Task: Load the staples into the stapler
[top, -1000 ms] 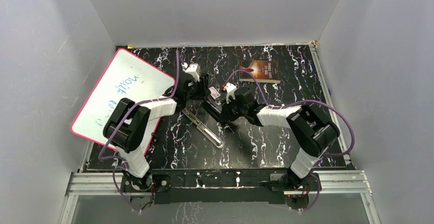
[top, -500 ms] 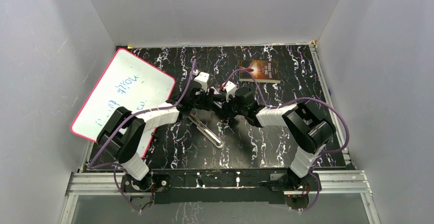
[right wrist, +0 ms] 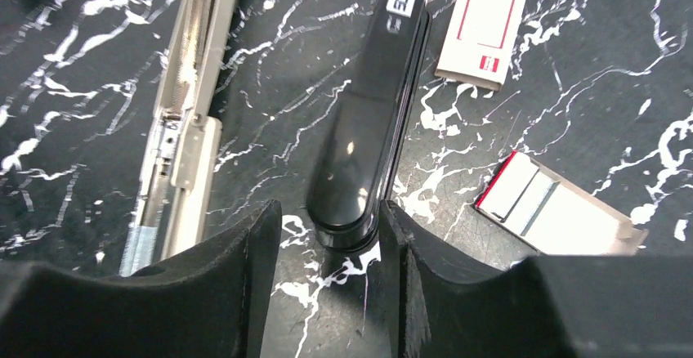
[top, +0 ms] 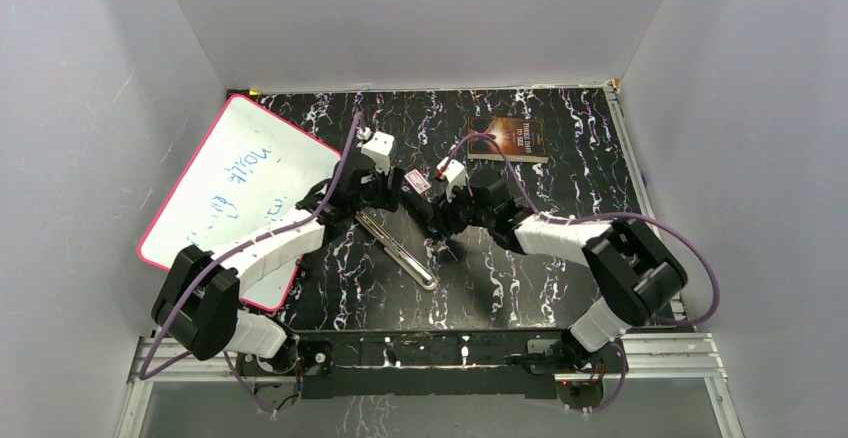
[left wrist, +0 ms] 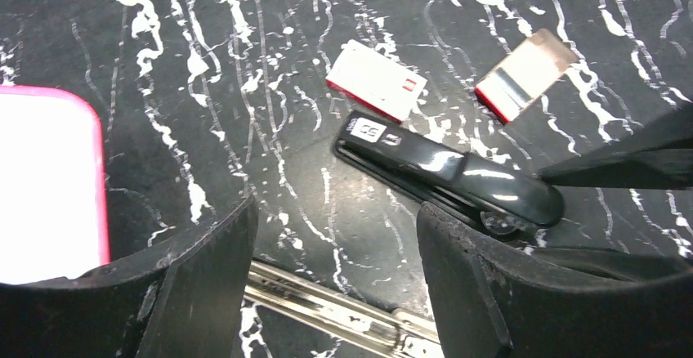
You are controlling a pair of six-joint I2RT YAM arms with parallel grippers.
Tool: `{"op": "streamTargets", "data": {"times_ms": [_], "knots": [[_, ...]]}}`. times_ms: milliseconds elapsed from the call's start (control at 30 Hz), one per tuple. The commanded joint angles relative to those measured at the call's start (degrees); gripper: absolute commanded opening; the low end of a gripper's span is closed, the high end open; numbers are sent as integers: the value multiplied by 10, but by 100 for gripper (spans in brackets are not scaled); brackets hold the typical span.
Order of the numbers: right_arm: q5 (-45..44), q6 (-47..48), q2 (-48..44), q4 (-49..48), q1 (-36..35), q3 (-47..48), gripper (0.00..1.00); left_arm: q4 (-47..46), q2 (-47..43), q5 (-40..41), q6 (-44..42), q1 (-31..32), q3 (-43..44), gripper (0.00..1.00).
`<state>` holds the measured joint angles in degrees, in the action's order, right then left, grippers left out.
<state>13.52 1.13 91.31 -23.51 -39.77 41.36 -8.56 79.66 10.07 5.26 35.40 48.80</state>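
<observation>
The black stapler lies closed on the table, with a separate long silver metal piece beside it. My right gripper [right wrist: 328,272] is open, with its fingertips on either side of the black stapler's rounded end. The right finger [right wrist: 400,284] is close against it. My left gripper [left wrist: 335,280] is open and empty, above the silver piece, with the black stapler [left wrist: 449,170] just beyond. Silvery-white staples [right wrist: 531,203] lie in an open red-edged tray [right wrist: 605,235]. The closed staple box [right wrist: 484,27] lies near the stapler's tip.
A pink-rimmed whiteboard [top: 240,183] lies at the left and shows at the left edge of the left wrist view [left wrist: 41,186]. A brown book [top: 508,138] lies at the back. The two arms meet closely over the black stapler at mid-table.
My left gripper swung right toward the right gripper, then came back a little left, and rose. My right gripper stayed by the black stapler.
</observation>
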Motion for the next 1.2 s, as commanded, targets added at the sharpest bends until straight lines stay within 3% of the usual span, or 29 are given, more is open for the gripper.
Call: {"op": "streamTargets", "data": {"times_ms": [0, 200, 367, 533, 867, 1167], "knots": [[-21, 3, -76, 55, -2, 8, 57, 31, -30, -23, -5, -43, 15, 70], [-81, -21, -131, 67, -2, -11, 62, 18, -19, -67, 71, -80, 18, 70], [-27, -23, -97, 98, -1, 20, 61, 11, 21, -106, 91, -83, 39, 70], [12, -24, -94, 127, -6, 30, 60, 62, 27, -115, 114, -102, 59, 71], [-186, -76, -201, 121, -151, -28, 61, 63, -52, -104, 219, -131, -11, 86], [-247, -139, -140, 147, -229, -11, 62, 56, -78, -118, 245, -133, -50, 86]]}}
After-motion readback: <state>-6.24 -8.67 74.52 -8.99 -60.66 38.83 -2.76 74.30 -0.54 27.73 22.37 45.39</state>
